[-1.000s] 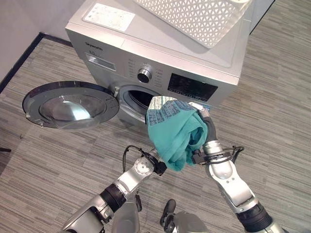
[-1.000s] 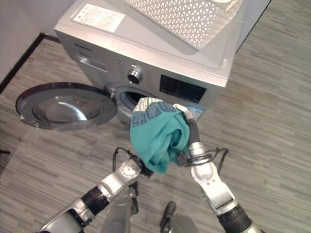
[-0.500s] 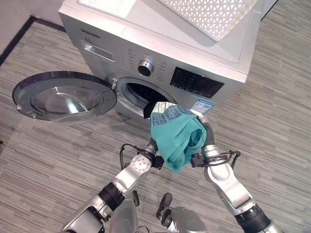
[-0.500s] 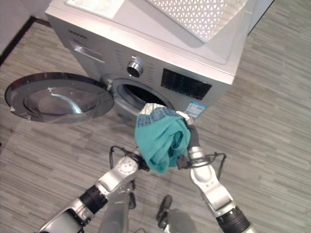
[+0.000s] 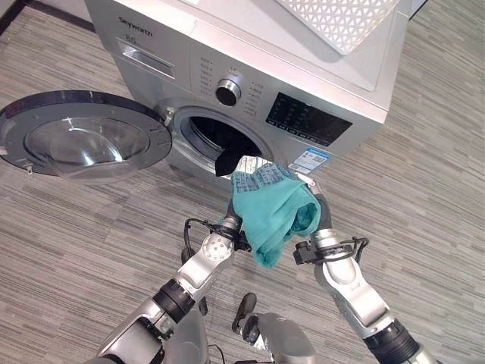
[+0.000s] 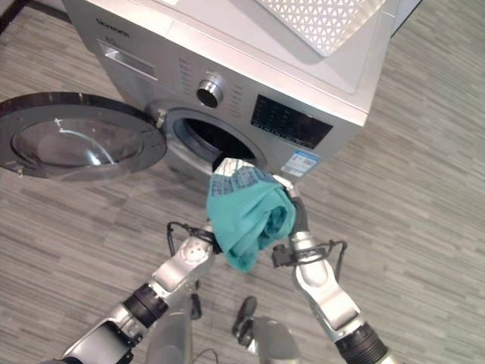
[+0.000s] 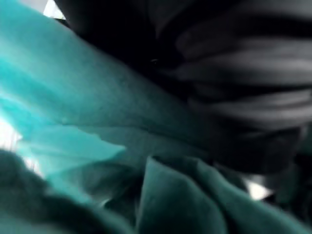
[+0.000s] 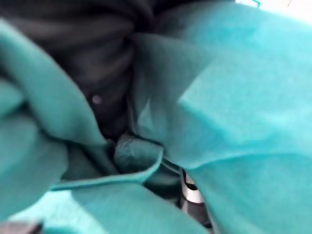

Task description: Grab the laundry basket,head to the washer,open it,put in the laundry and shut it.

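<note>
Nearest: both arms reach fwd over the grey plank floor (image 5: 68, 250), meeting under a bunched teal garment (image 5: 274, 208). Left hand (image 5: 229, 225) sits at the cloth's lower-left edge, mostly buried; in the left wrist view its dark ribbed cover lies against teal folds, fingers hidden – can't tell if they're curled or straight. Right hand (image 5: 321, 212) is at the cloth's right side, one silver finger poking out at the top corner by the garment; rest is wrapped in fabric. Right wrist view shows teal folds all round the dark cover w/ a bit of silver between them, so fingers' state can't be told either.

Garment hangs between the two hands, held up just in front of and slightly below the washer opening (image 5: 220, 140), its patterned grey-white upper edge nearest the drum. A dark piece of cloth (image 5: 227, 161) hangs at the lower lip of the opening.

Washer door (image 5: 79, 139) is swung fully open to the left, glass bowl facing up. Beyond: washer (image 5: 227, 45) front w/ round knob (image 5: 228, 92) and dark display panel (image 5: 305, 120). On its top surface, far right, the white lattice laundry basket (image 5: 341, 19).
</note>
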